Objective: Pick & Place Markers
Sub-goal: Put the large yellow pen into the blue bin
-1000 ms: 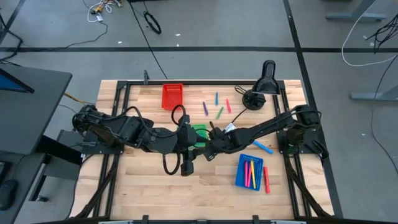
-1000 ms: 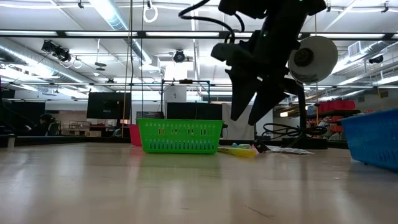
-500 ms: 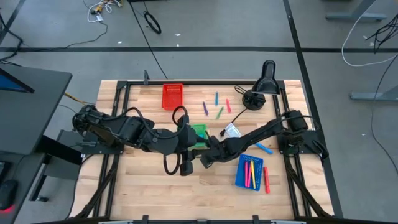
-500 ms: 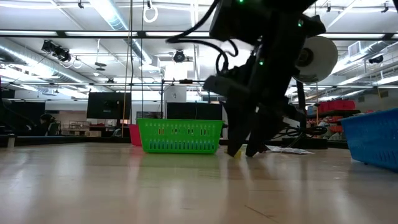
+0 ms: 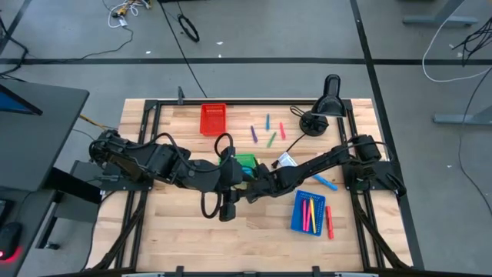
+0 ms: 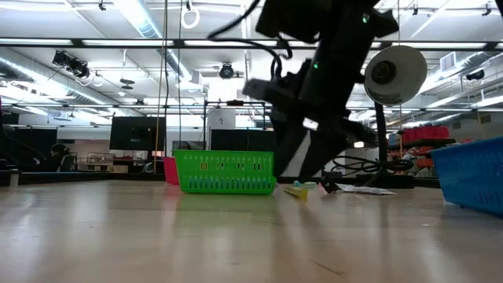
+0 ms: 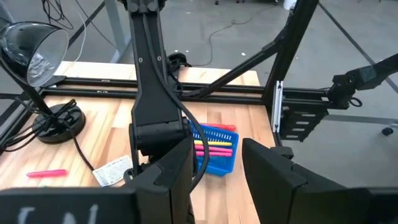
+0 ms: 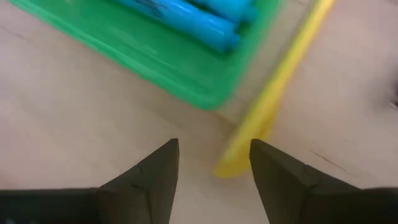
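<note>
Right gripper (image 8: 211, 168) hangs low beside the green tray (image 8: 168, 74), fingers apart and empty, a yellow marker (image 8: 273, 93) lying on the surface just beyond them, alongside the tray's wall. Blue markers (image 8: 186, 15) lie inside that tray. Left gripper (image 7: 214, 174) waits on the tray's other side, fingers parted, holding nothing.

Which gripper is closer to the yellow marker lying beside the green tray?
Right. The right gripper is open just short of the yellow marker, which lies on the table against the green tray. The left gripper sits farther off, past the tray's other side.
</note>
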### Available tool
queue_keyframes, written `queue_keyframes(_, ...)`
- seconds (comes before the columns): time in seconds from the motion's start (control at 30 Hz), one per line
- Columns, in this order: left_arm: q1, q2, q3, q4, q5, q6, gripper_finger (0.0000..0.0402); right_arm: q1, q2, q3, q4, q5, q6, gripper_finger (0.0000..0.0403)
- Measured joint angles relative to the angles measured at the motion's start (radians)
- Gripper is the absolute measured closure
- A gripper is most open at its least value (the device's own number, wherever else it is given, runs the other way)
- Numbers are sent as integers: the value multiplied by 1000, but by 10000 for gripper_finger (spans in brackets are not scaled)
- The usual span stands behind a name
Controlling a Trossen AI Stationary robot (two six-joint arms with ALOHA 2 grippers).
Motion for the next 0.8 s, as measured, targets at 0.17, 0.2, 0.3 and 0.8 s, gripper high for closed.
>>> queue_keyframes(0.17,0,0,0,-4,0,0,257,-15,6,20,31,30,23,204)
queue_keyframes(0.2,0,0,0,-7,0,0,257,-24,6,20,26,36,27,204)
queue_keyframes(0.3,0,0,0,-13,10,0,257,-43,17,20,-21,39,47,204)
queue_keyframes(0.8,0,0,0,-21,80,-1,257,-46,69,23,-51,45,48,204)
